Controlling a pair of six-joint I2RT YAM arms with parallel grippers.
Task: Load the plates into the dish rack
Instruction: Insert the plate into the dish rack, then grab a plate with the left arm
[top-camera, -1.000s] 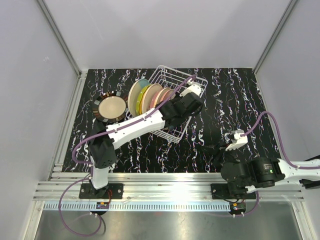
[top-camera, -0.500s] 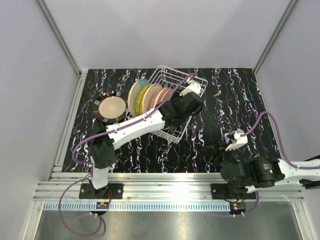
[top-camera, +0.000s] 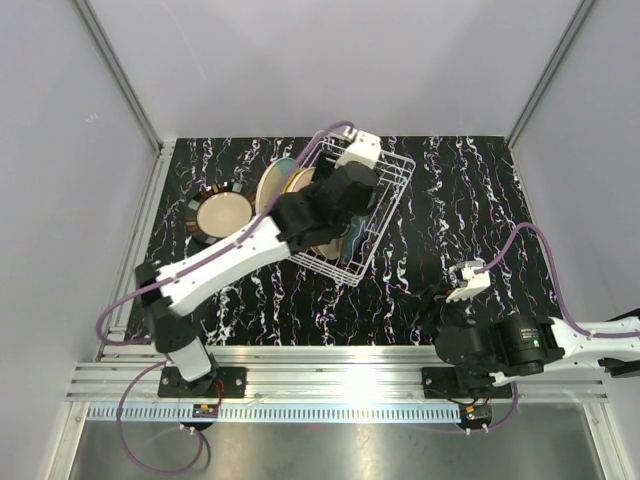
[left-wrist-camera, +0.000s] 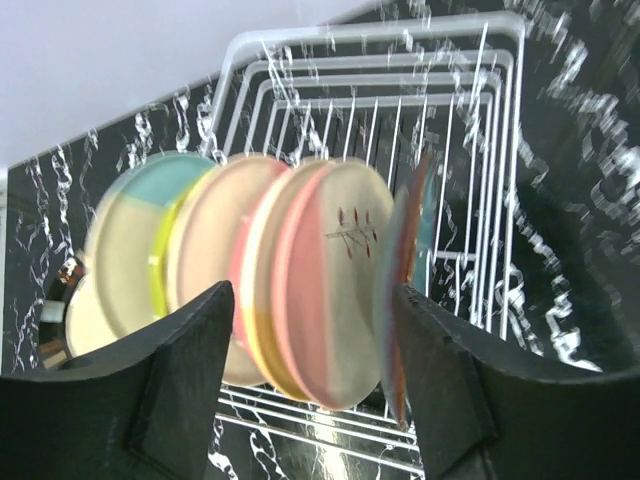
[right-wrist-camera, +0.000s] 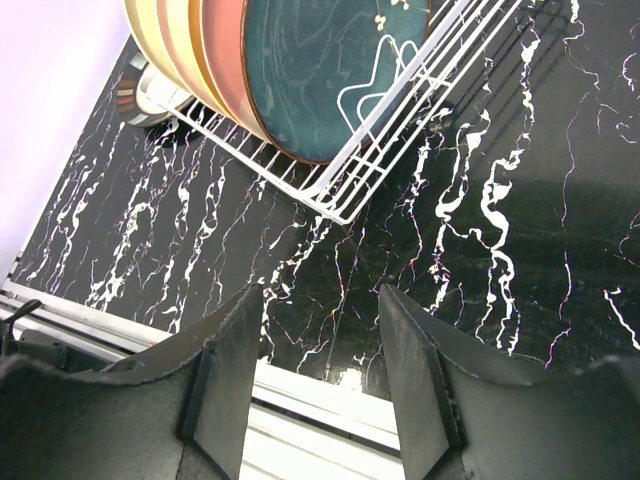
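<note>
Ahead of my left end effector (left-wrist-camera: 310, 300), spread wide and empty, plates (left-wrist-camera: 330, 270) look rigid, slick, chip-prone; I favour rim grips.

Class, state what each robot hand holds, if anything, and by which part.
Neither holds anything. The left hand is open above the plates in the dish rack; the right hand is open over the table.

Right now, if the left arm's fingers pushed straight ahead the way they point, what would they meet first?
Probably the peach sprig plate, standing on edge in the dish rack, straight ahead between the open left fingers. Depth is hard to judge.
</note>
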